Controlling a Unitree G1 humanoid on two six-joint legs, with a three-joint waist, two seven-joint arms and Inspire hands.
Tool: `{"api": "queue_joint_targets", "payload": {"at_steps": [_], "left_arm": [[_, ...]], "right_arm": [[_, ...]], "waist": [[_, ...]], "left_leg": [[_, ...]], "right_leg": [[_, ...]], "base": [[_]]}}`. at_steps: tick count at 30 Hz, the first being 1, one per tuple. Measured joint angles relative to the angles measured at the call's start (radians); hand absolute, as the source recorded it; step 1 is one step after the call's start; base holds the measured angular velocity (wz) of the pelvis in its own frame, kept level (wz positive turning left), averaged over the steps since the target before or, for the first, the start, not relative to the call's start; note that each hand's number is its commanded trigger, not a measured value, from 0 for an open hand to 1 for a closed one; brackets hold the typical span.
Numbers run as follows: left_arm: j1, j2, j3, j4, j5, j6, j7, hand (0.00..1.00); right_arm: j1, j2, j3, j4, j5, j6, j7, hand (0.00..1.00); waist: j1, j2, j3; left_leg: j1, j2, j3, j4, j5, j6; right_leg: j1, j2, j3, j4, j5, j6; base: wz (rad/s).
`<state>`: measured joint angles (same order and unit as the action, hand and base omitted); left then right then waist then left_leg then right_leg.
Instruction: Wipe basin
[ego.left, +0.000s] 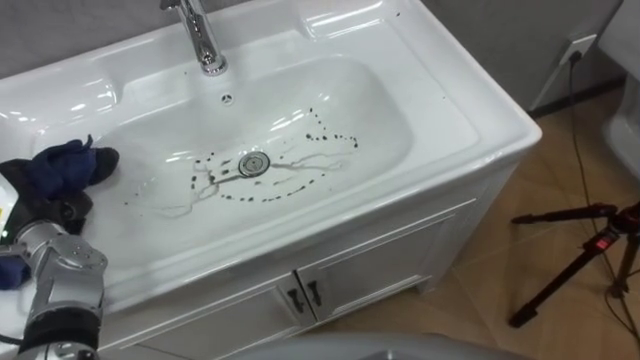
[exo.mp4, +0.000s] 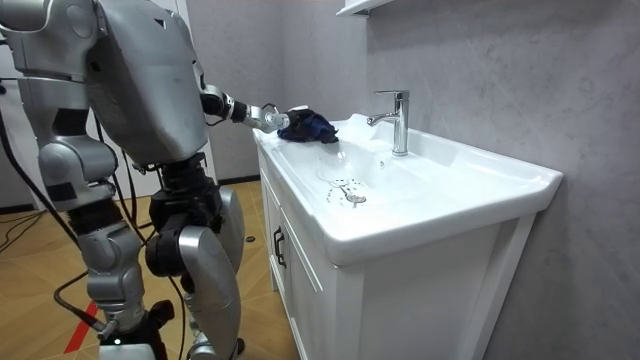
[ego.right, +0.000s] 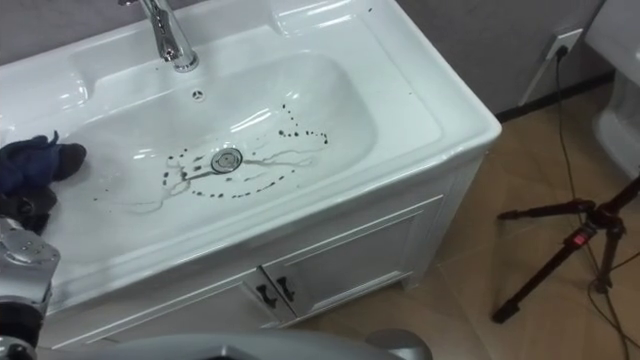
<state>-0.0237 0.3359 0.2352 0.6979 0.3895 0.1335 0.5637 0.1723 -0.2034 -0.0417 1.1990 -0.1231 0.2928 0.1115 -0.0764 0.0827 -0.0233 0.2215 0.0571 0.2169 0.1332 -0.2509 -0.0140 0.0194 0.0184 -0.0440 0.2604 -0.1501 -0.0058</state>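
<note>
Grey plaster wall (exo.mp4: 480, 60) backs a room with a wooden floor (ego.left: 560, 200), and against the wall stands a white cabinet (ego.left: 380, 260) with two small doors. On it lies a glossy white counter (ego.left: 470, 110) with the basin (ego.left: 350, 110) sunk into its middle. The robot stands at the counter's front edge, near its middle.

A black tripod (ego.left: 575, 250) stands on the floor off the counter's right end, well apart from the cabinet. A chrome faucet (ego.left: 200, 40) rises at the middle of the back edge, its spout over the basin.

A dark blue cloth (ego.left: 65, 162) lies bunched on the basin's left slope, by the counter's left edge. The left arm reaches forward to it with the wrist about level, and the left robot hand (exo.mp4: 270, 118) rests against the cloth's near side; whether it is clamped on the cloth cannot be told. The right robot hand (exo.mp4: 130, 326) hangs low beside the leg, its state unclear.

A round metal drain (ego.left: 254, 164) sits at the basin's bottom, ringed by a loose scatter of dark specks (ego.left: 320, 125). A wall socket (ego.left: 582, 47) shows beyond the right end.
</note>
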Motion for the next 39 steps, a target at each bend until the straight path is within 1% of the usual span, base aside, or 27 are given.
{"api": "queue_joint_targets", "payload": {"at_steps": [1,3,6,9,10,12,13,15,16,17,19,20,22,25,26,27,29,32,34,37,39], "left_arm": [[-0.003,-0.002,0.000,0.000,-0.004,0.000,0.000,1.00],[-0.006,-0.002,-0.001,-0.001,-0.005,-0.002,0.000,1.00],[-0.005,-0.013,-0.001,-0.021,-0.004,-0.001,0.000,1.00],[0.000,-0.031,-0.003,-0.066,-0.003,0.010,-0.003,1.00],[0.007,-0.041,-0.004,-0.092,-0.001,0.018,-0.003,1.00],[0.025,-0.050,-0.004,-0.135,0.002,0.024,-0.007,1.00],[0.038,-0.057,-0.008,-0.176,0.007,0.033,-0.021,1.00],[0.052,-0.070,-0.013,-0.238,0.008,0.044,-0.040,1.00],[0.054,-0.082,-0.020,-0.276,0.008,0.050,-0.051,1.00],[0.055,-0.084,-0.041,-0.303,0.016,0.050,-0.055,1.00],[0.056,-0.084,-0.072,-0.343,0.018,0.050,-0.060,1.00],[0.058,-0.084,-0.091,-0.372,0.019,0.051,-0.062,1.00],[0.060,-0.084,-0.124,-0.419,0.020,0.050,-0.063,1.00],[0.060,-0.084,-0.167,-0.492,0.020,0.045,-0.063,1.00],[0.060,-0.084,-0.171,-0.509,0.021,0.034,-0.063,1.00],[0.060,-0.084,-0.172,-0.518,0.024,0.032,-0.063,1.00],[0.060,-0.084,-0.173,-0.546,0.086,0.024,-0.066,1.00],[0.059,-0.084,-0.188,-0.553,0.153,-0.002,-0.070,1.00],[0.059,-0.084,-0.213,-0.553,0.175,-0.004,-0.075,1.00],[0.060,-0.083,-0.243,-0.550,0.176,-0.004,-0.091,1.00],[0.061,-0.083,-0.252,-0.535,0.177,-0.004,-0.105,1.00]], "right_arm": [[-0.005,0.000,0.000,0.000,0.000,-0.011,-0.002,0.00],[-0.013,0.001,0.001,0.001,-0.001,-0.022,-0.002,0.00],[-0.019,0.000,0.001,0.000,-0.003,-0.038,0.001,0.00],[-0.029,-0.001,0.017,0.002,-0.003,-0.041,0.000,0.00],[-0.039,-0.001,0.021,0.002,-0.003,-0.042,-0.002,0.00],[-0.048,-0.001,0.022,0.001,0.000,-0.049,-0.005,0.00],[-0.051,-0.001,0.032,0.001,0.001,-0.055,-0.011,0.00],[-0.054,-0.001,0.051,0.001,0.001,-0.057,-0.021,0.00],[-0.055,0.002,0.061,0.001,0.001,-0.065,-0.026,0.00],[-0.055,0.005,0.066,0.001,0.003,-0.077,-0.026,0.00],[-0.055,0.009,0.069,0.002,0.009,-0.088,-0.027,0.00],[-0.055,0.009,0.069,0.001,0.009,-0.097,-0.028,0.00],[-0.054,0.009,0.070,0.002,0.009,-0.107,-0.034,0.00],[-0.053,0.005,0.076,0.012,0.005,-0.129,-0.044,0.00],[-0.052,0.004,0.076,0.012,0.005,-0.134,-0.045,0.00],[-0.052,0.004,0.077,0.012,0.006,-0.137,-0.045,0.00],[-0.052,0.005,0.077,0.020,0.009,-0.148,-0.047,0.00],[-0.054,0.011,0.077,0.043,0.013,-0.154,-0.047,0.00],[-0.054,0.012,0.077,0.054,0.037,-0.160,-0.046,0.00],[-0.056,0.014,0.077,0.070,0.042,-0.161,-0.046,0.00],[-0.060,0.014,0.078,0.082,0.042,-0.161,-0.046,0.00]], "waist": [[0.001,0.001,0.0005],[0.000,0.002,0.0012],[0.000,0.007,0.0040],[0.002,0.011,0.0069],[0.003,0.013,0.0104],[0.002,0.016,0.0117],[0.006,0.017,0.0131],[0.013,0.014,0.0181],[0.016,0.015,0.0204],[0.017,0.010,0.0241],[0.018,-0.002,0.0302],[0.018,-0.005,0.0311],[0.017,-0.007,0.0302],[0.015,0.002,0.0305],[0.012,0.006,0.0306],[0.008,0.008,0.0307],[-0.005,0.012,0.0302],[-0.017,0.011,0.0307],[-0.023,0.012,0.0310],[-0.027,0.010,0.0312],[-0.029,0.007,0.0334]], "left_leg": [[0.000,0.000,-0.001,0.000,0.000,0.000],[0.000,-0.001,-0.009,0.000,0.000,0.000],[-0.005,-0.001,-0.017,0.000,0.000,0.000],[-0.018,-0.002,-0.029,0.000,0.000,0.001],[-0.020,-0.002,-0.030,0.000,0.000,0.001],[-0.021,-0.001,-0.032,0.002,0.000,0.001],[-0.021,-0.001,-0.033,0.002,0.000,0.001],[-0.024,-0.001,-0.034,0.004,0.000,0.001],[-0.027,-0.001,-0.038,0.005,0.000,0.001],[-0.034,-0.001,-0.047,0.010,0.000,0.001],[-0.045,-0.002,-0.057,0.020,0.000,0.001],[-0.051,-0.002,-0.062,0.022,0.000,0.001],[-0.054,-0.002,-0.071,0.023,0.000,0.001],[-0.052,-0.002,-0.076,0.024,0.000,0.001],[-0.053,-0.002,-0.077,0.026,0.001,0.001],[-0.053,-0.001,-0.078,0.028,0.001,0.001],[-0.052,-0.001,-0.075,0.029,0.001,0.001],[-0.048,-0.001,-0.078,0.029,0.001,0.001],[-0.049,-0.002,-0.079,0.027,0.001,0.001],[-0.051,-0.002,-0.080,0.027,0.001,0.001],[-0.051,-0.002,-0.080,0.027,0.001,0.001]], "right_leg": [[0.001,0.000,0.000,-0.001,0.000,0.000],[0.004,0.000,-0.001,-0.005,-0.001,0.001],[0.004,-0.001,-0.006,-0.005,-0.001,0.002],[-0.002,-0.004,-0.015,-0.007,-0.002,0.003],[-0.002,-0.004,-0.018,-0.008,-0.003,0.003],[-0.001,-0.005,-0.023,-0.010,-0.005,0.004],[0.000,-0.005,-0.025,-0.014,-0.005,0.004],[-0.001,-0.005,-0.027,-0.016,-0.005,0.004],[-0.001,-0.007,-0.033,-0.018,-0.005,0.004],[-0.001,-0.010,-0.041,-0.020,-0.006,0.005],[-0.001,-0.013,-0.050,-0.024,-0.006,0.005],[-0.002,-0.014,-0.055,-0.028,-0.006,0.005],[0.002,-0.015,-0.062,-0.037,-0.006,0.005],[0.005,-0.015,-0.063,-0.038,-0.006,0.005],[0.006,-0.015,-0.063,-0.038,-0.006,0.005],[0.007,-0.015,-0.064,-0.038,-0.006,0.005],[0.009,-0.014,-0.064,-0.040,-0.007,0.005],[0.018,-0.014,-0.065,-0.048,-0.007,0.005],[0.022,-0.014,-0.065,-0.056,-0.005,0.007],[0.022,-0.015,-0.068,-0.055,-0.004,0.008],[0.021,-0.015,-0.068,-0.054,-0.004,0.007]], "base": [[0.04],[0.05],[0.07],[0.12],[0.06],[0.07],[0.03],[0.02],[0.13],[0.17],[0.17],[0.15],[0.12],[0.02],[0.00],[0.00],[0.00],[0.01],[0.08],[0.04],[0.00]]}}
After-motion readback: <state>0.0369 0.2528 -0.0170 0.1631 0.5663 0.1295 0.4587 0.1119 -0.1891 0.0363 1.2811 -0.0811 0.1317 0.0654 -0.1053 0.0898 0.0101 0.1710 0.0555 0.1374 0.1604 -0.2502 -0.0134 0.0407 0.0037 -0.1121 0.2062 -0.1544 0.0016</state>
